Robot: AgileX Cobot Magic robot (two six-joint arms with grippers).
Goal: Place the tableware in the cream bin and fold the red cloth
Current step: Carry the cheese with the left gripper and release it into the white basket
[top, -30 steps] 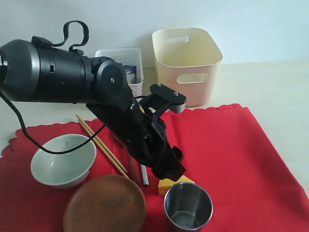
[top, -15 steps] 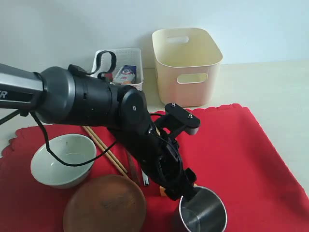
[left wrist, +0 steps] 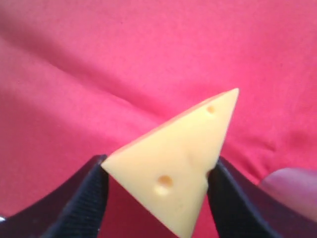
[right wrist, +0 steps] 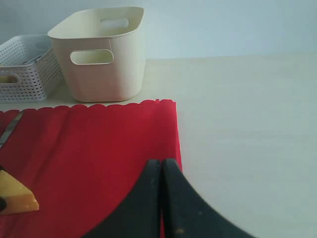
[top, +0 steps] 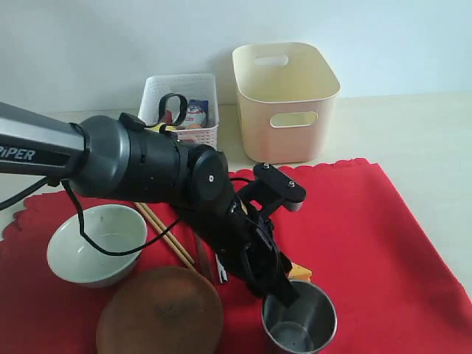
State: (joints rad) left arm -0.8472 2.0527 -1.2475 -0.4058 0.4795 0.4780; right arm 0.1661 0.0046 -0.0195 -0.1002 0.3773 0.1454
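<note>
Pale tabletop [top: 420, 133] against a white wall; red cloth [top: 369, 243] spread flat over its near part. Contents, left to right:

- Pale green-white bowl [top: 96, 243], upright on the cloth, far left.
- Wooden chopsticks [top: 164, 234], lying diagonally just right of the bowl.
- Round wooden plate [top: 158, 313], at the near edge, close to the bowl.
- White perforated basket [top: 181, 99], off the cloth at the far side, packets inside.
- Metal table knife [top: 220, 267], partly hidden under the left arm.
- Left gripper [left wrist: 156, 198], low over the cloth, fingers pinching the cheese wedge [left wrist: 178, 153] from both sides.
- Steel cup [top: 299, 324], upright at the near edge, just beside the wedge.
- Cream bin [top: 286, 96], upright on bare table beyond the cloth's far edge, beside the basket.
- Right gripper [right wrist: 161, 171], fingers pressed together, holding nothing, over the cloth's right edge.
</note>
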